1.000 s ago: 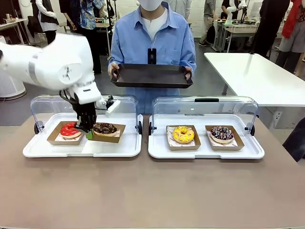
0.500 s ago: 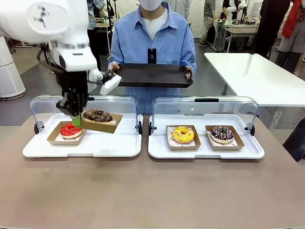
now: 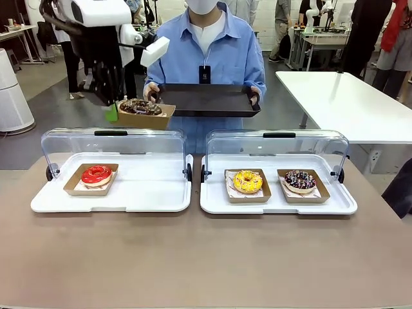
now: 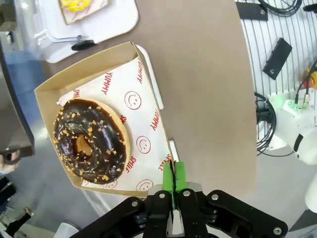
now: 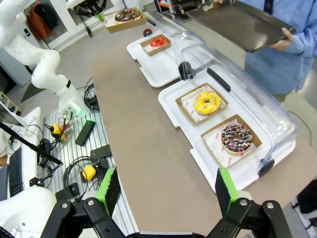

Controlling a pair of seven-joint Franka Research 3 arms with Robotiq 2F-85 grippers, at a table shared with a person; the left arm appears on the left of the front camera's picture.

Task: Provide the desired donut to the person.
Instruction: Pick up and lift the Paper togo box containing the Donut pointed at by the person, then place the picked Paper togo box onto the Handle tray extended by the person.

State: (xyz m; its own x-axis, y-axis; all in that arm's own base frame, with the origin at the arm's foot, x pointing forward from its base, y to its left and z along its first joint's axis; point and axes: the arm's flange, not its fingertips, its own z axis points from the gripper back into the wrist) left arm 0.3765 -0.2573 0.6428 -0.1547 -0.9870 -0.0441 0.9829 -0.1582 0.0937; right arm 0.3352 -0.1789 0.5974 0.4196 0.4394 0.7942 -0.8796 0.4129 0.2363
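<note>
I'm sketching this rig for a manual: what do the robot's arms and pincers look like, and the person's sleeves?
The left arm is white and rounded, with a black cable at its wrist. The left pincer and right pincer are black, two-fingered, with green pads. The person's long sleeves are light blue shirt cloth.

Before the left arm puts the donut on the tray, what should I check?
1. Grip: left gripper shut on the box rim: ok.
2. Load: donut lying flat in the box: ok.
3. Target: tray bare, held out in the person's hands: ok.
4. Position: box over the tray: not ok, it hangs beside the tray's end.
5. Other arm: right gripper open, far from the handover: ok.
</note>
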